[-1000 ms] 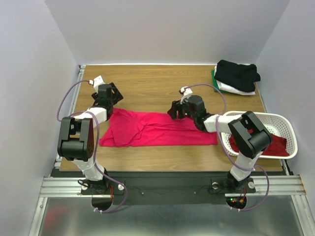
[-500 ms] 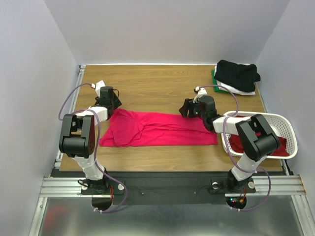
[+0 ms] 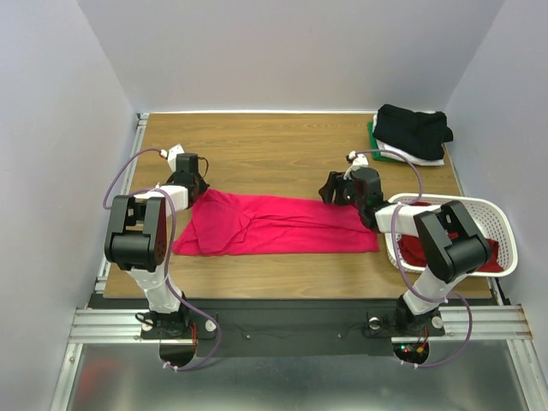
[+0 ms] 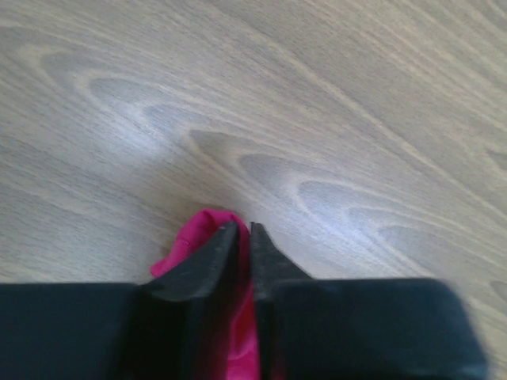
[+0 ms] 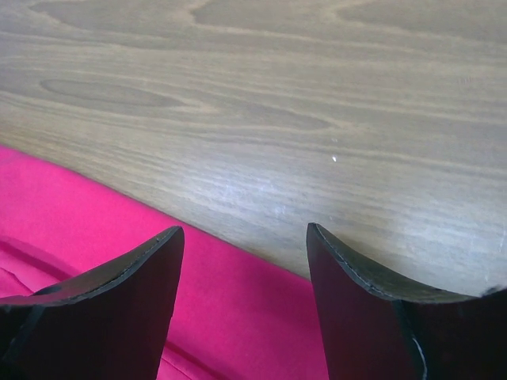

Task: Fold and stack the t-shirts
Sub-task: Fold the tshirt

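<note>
A bright pink-red t-shirt (image 3: 274, 224) lies spread flat across the middle of the wooden table. My left gripper (image 3: 195, 185) is at its far left corner. In the left wrist view the left gripper (image 4: 244, 229) is shut on a fold of the pink-red t-shirt (image 4: 198, 236). My right gripper (image 3: 331, 190) hangs over the shirt's far edge, right of centre. It stands open (image 5: 244, 233) above the pink-red t-shirt's hem (image 5: 79, 214), holding nothing. A darker red t-shirt (image 3: 445, 253) lies in the basket. Folded black (image 3: 413, 127), white (image 3: 415, 157) and green (image 3: 373, 135) t-shirts are stacked at the far right corner.
A white perforated basket (image 3: 479, 204) stands at the right edge of the table, beside the right arm. Bare wood (image 3: 257, 145) stretches behind the spread shirt. Grey walls close in the table on three sides.
The left gripper has dropped to the shirt's far left corner and closed on the cloth. The right gripper has slid to the right along the shirt's far edge, still open.
</note>
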